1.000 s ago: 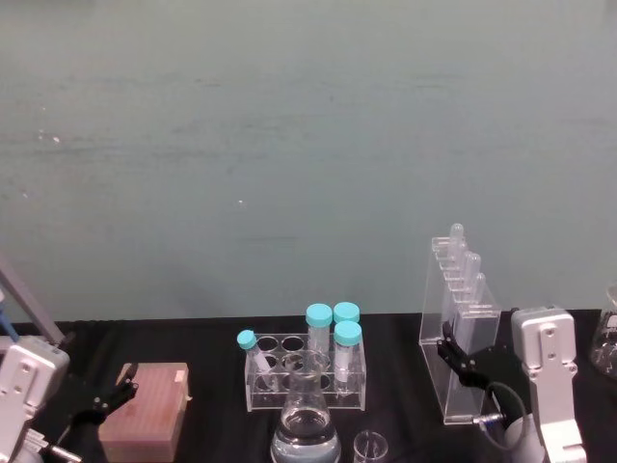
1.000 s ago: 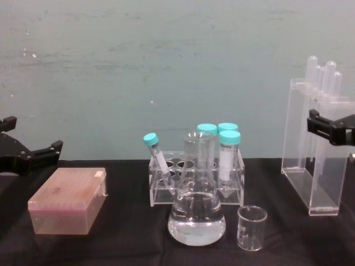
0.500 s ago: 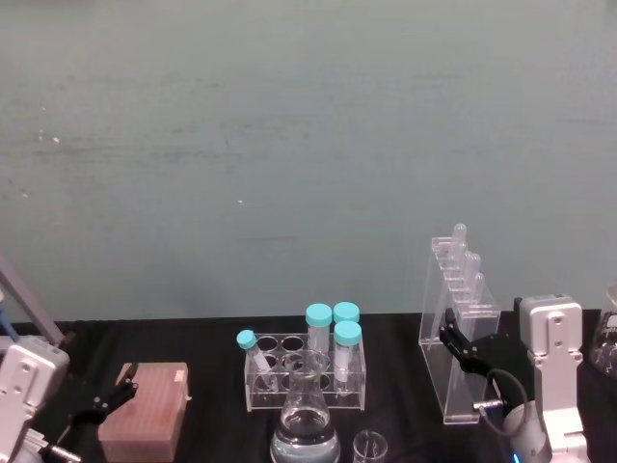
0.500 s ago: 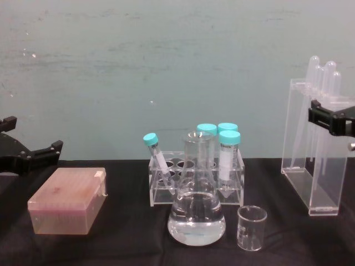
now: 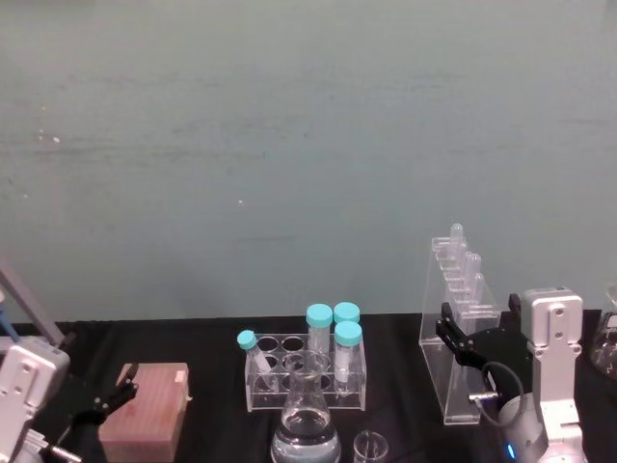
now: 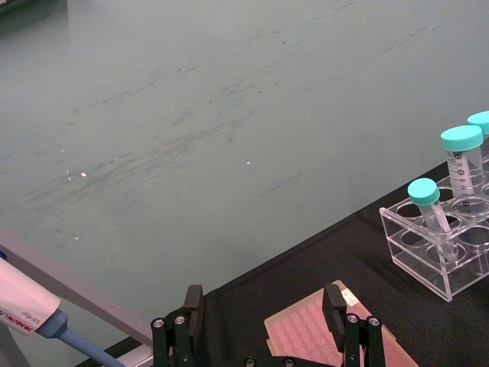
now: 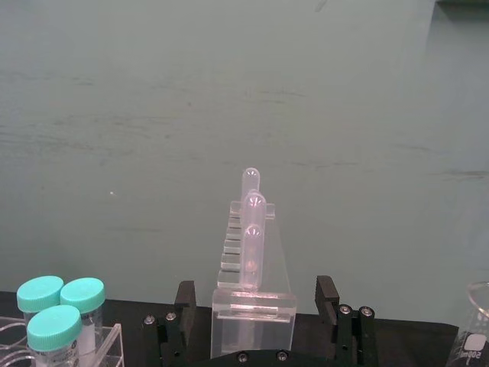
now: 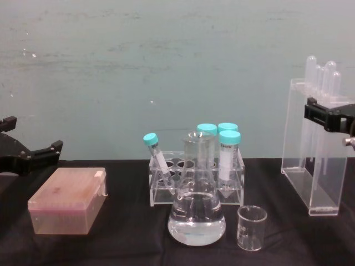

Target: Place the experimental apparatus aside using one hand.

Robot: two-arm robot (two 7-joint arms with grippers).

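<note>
At the right end of the bench [image 8: 122, 244], the rack [image 8: 302, 160] stands upright. Its tubes [image 7: 251, 229] are vertical with rounded ends up, in a row running away from the robot. The right gripper [image 7: 255, 289] is level with the rack's upper part, fingers [image 7: 185, 294] spread wide on either side with gaps, holding nothing. Since a moment ago it has risen a little beside the rack, which has not shifted. The left gripper [image 6: 263, 302] hangs open near the pink box [image 8: 69, 199].

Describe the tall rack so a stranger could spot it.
At the black table's right end, past the flask and beaker, the tall rack stands between the right gripper's open fingers. Unlike the low rack of teal-capped tubes, it holds long uncapped ones.
</note>
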